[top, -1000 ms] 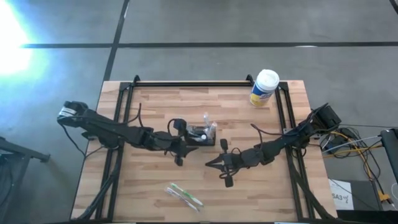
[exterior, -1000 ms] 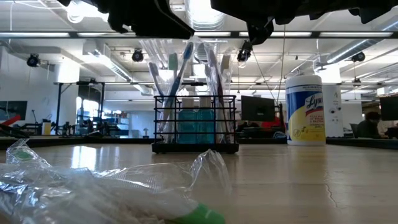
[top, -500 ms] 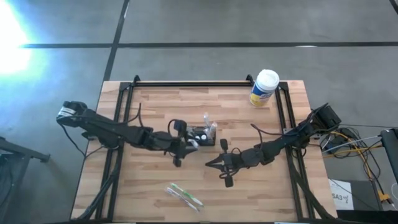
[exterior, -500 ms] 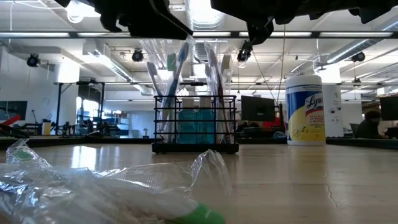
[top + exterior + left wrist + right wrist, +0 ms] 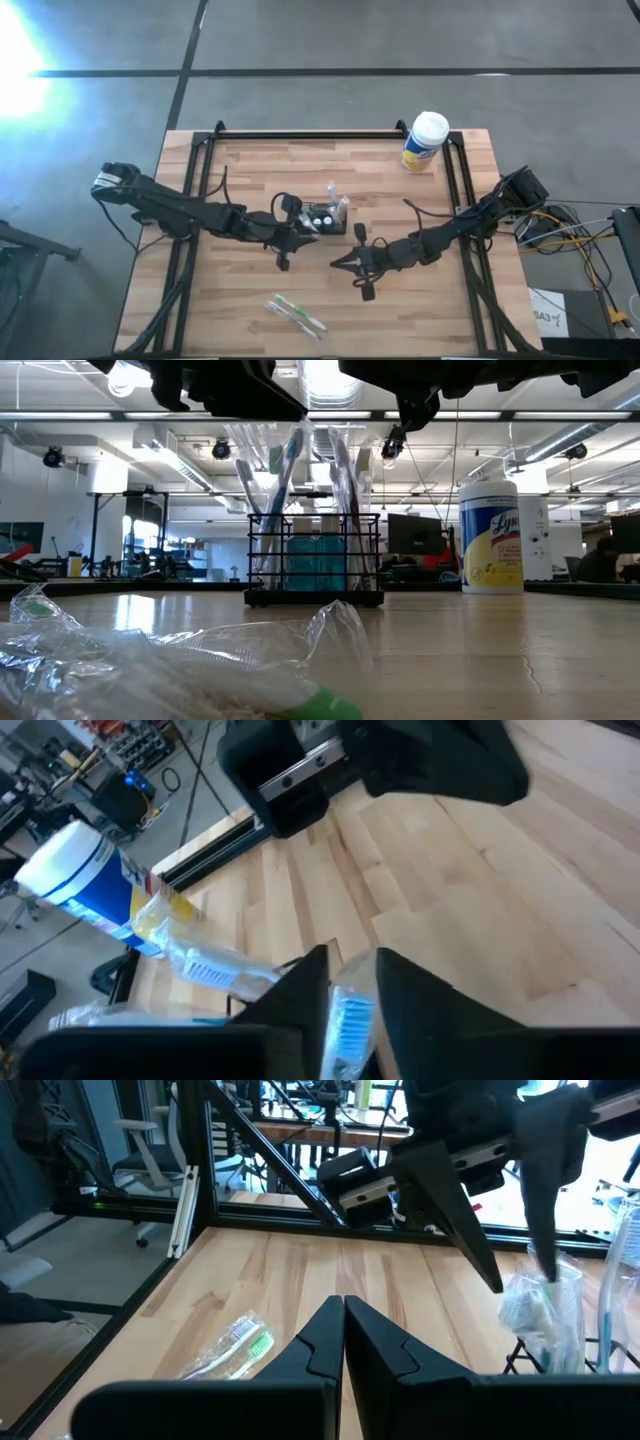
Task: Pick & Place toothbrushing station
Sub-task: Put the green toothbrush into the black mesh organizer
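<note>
Your toothbrushing station [image 5: 326, 216] stood mid-table, upright. Left gripper [image 5: 300, 232] sat just beside it, fingers narrowed on a wrapped toothbrush [image 5: 345, 1025]. Right gripper [image 5: 338, 263] waited near it, fingers together.

Black wire-mesh toothbrushing station [image 5: 315, 558] on pale matt wooden table [image 5: 250, 290]
</note>
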Motion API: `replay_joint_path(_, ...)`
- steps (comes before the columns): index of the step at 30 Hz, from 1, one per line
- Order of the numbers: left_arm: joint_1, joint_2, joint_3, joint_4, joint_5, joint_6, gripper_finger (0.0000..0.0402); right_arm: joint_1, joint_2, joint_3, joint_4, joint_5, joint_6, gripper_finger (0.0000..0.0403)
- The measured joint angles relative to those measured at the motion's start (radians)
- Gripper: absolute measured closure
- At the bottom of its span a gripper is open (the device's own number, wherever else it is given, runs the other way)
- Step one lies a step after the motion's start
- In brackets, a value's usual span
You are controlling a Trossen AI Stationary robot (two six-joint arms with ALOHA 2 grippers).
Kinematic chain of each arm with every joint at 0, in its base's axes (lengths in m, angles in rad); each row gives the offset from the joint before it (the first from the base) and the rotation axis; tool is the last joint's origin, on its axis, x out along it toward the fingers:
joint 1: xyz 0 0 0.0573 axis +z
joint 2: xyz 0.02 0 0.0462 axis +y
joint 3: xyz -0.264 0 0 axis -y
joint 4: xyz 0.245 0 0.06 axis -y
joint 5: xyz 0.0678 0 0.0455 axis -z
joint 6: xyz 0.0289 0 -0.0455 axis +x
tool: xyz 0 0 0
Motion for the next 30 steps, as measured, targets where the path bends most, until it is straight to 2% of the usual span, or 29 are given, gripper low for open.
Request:
replay_joint_path(7,0.000,0.000,0.000,0.000,0.002,0.036,0.0394,0.000,0.000,0.000,0.000,0.000,0.000,0.0394)
replay_joint_path(16,0.000,-0.021,0.000,0.035,-0.023,0.029,0.0399,0.000,0.000,0.000,0.000,0.000,0.000,0.0394)
replay_joint_path(21,0.000,-0.068,-0.005,0.046,-0.049,-0.032,0.0400,0.000,0.000,0.000,-0.001,0.000,0.000,0.0394)
replay_joint_path(30,0.002,-0.182,-0.175,0.223,-0.120,-0.131,0.0401,0.000,0.000,0.000,0.000,0.000,0.007,0.0394)
